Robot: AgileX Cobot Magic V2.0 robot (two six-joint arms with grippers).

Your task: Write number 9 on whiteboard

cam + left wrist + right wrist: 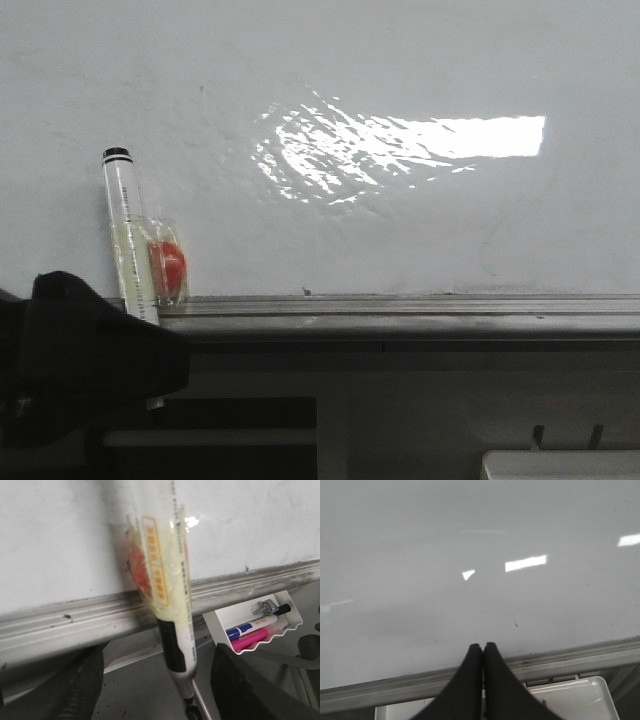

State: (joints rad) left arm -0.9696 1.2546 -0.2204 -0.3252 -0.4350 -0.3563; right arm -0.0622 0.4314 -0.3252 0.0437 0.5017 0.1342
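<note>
No strokes of the number 9 showed on the whiteboard [420, 60]; writing had not begun. The left gripper [75, 360] held a marker [128, 230] upright just above the grey rail [420, 310], board directly ahead. The tip probably needed turning boardward first. The right gripper [483, 652] sat pressed together, empty. A pen tray [255, 625] lay beside the left gripper, below the rail, clear of the path.

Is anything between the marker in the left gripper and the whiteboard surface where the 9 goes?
Nothing visible: the uncapped marker in the left gripper stands before bare glossy white whiteboard, just above its grey metal rail.
</note>
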